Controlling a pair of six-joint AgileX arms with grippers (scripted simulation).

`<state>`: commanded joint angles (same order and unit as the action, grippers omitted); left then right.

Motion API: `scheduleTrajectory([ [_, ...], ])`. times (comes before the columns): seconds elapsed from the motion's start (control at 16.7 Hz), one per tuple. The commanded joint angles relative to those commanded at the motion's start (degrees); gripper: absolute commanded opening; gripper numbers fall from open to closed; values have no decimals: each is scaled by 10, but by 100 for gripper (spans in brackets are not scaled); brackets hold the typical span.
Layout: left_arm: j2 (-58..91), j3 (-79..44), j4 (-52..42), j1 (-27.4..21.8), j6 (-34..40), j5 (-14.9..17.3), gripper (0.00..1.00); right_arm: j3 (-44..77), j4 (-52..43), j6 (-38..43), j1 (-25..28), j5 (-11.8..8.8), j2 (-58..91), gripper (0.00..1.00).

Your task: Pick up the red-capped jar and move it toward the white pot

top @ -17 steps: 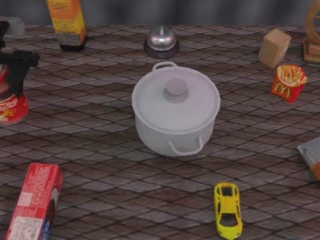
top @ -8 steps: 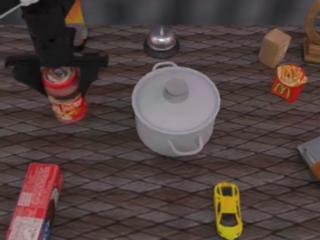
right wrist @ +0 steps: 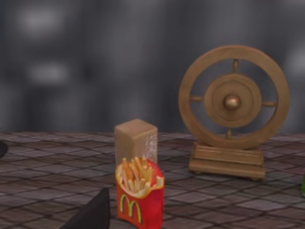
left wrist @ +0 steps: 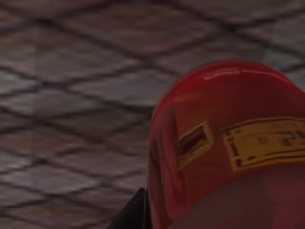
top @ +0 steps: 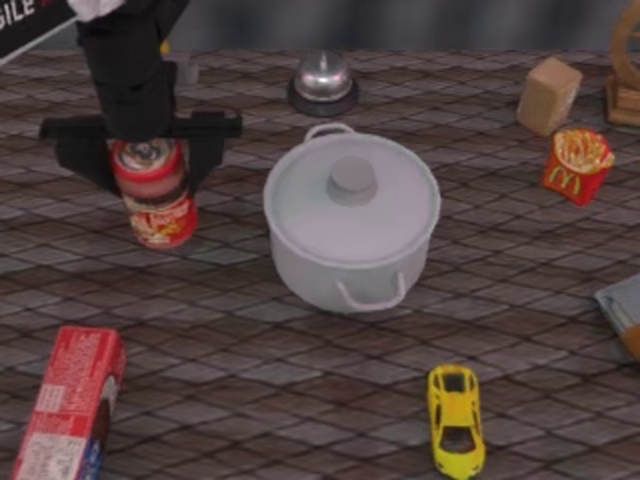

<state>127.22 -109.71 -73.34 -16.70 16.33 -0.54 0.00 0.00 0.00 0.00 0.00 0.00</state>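
The red-capped jar [top: 160, 205] hangs upright left of the white pot [top: 350, 215], with a gap of bare table between them. My left gripper [top: 147, 165] is shut on the jar just under its red lid, one black finger on each side. The left wrist view shows the red jar in its right half, with one dark fingertip [left wrist: 133, 214] against it. The pot stands in the middle of the table with its lid on. My right gripper is out of the top view; its wrist camera faces the fries carton [right wrist: 139, 198].
A silver bell [top: 323, 80] sits behind the pot. A flat red box [top: 65, 405] lies at the front left, a yellow toy car [top: 455, 420] at the front. At the right are the fries carton [top: 577, 165], a tan block [top: 548, 95] and a wooden wheel [right wrist: 233, 107].
My left gripper has carried the jar from the table's left edge rightward, closer to the pot. Nothing else has moved.
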Motion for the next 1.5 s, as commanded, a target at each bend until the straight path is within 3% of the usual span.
scheduleTrajectory([
  [0.36, 17, 72, 93, -1, -1, -1, 0, 0, 0, 0, 0, 0, 0, 100],
  [0.66, 20, 80, 102, -1, -1, 0, 0, 0, 0, 0, 0, 0, 0, 100],
  [1.44, 20, 80, 102, -1, -1, 0, 98, 0, 0, 0, 0, 0, 0, 100],
  [1.5, 20, 80, 102, -1, -1, 0, 100, 0, 0, 0, 0, 0, 0, 100],
])
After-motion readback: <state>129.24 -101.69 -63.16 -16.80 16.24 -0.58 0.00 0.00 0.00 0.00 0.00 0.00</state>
